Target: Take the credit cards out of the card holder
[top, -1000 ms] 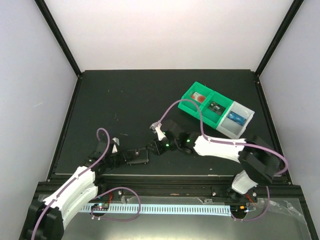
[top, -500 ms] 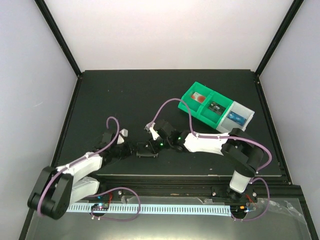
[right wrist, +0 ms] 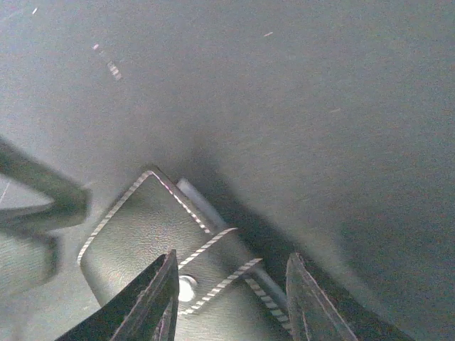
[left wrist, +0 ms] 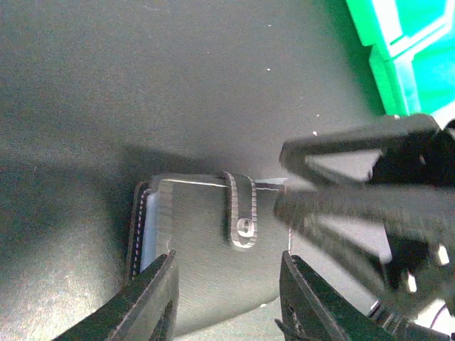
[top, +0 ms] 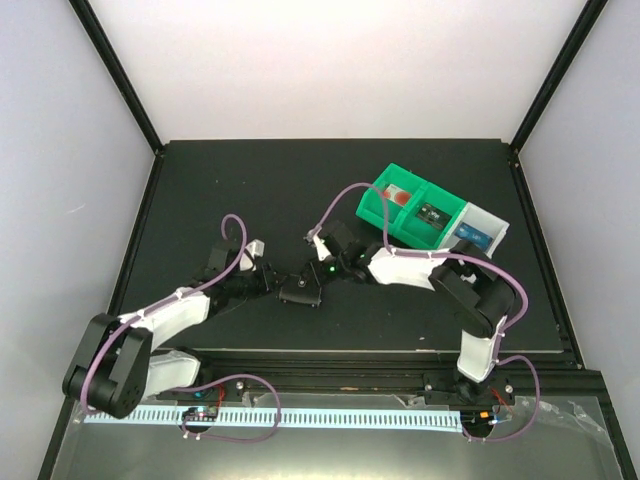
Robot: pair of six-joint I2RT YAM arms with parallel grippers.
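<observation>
card holder point(top: 300, 292) lies flat on the black table point(top: 200, 200) between the two arms, strap point(left wrist: 242, 213) looks snapped down. left gripper point(left wrist: 227, 302) and right gripper point(right wrist: 231, 298) both hover over it, jaws partly apart, neither clearly gripping anything. seems light, soft stitched stuff, probably floppy. i'd pin one edge and pick at the strap end.

One holder point(top: 299, 293) between left end effector point(top: 279, 287) and right end effector point(top: 313, 284); beyond the right, one tray point(top: 368, 210), one card point(top: 472, 237), one red item point(top: 398, 195), one blue item point(top: 432, 212).
</observation>
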